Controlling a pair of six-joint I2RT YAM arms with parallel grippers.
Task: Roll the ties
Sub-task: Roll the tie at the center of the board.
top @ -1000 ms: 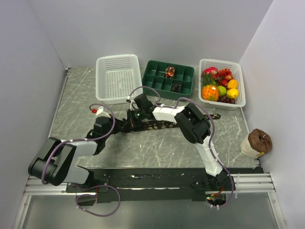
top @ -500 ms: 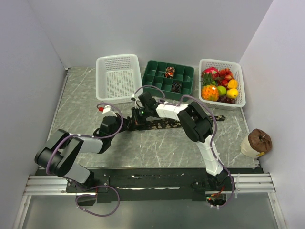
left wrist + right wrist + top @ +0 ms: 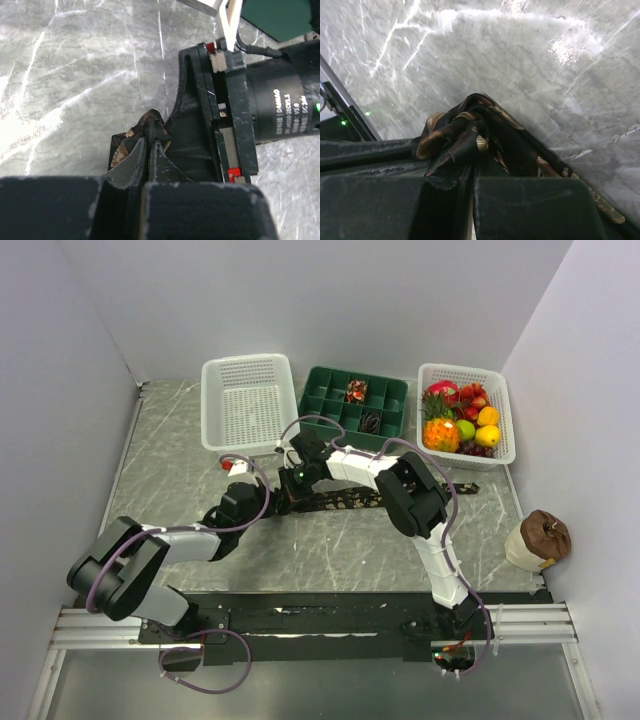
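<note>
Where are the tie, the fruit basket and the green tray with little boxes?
tie (image 3: 465, 127): right wrist view, on its bunched dark end.
fruit basket (image 3: 460, 370): top view, on its far white rim.
green tray (image 3: 325, 390): top view, on an empty left compartment.

top view: tie partly under right arm, left end lost in dark clutter | coils in tray at far edge of worktop too small to tell | left wrist view: tie mostly behind right gripper, tray cut by top-right corner | right wrist view: tie runs off bottom-right edge
</note>
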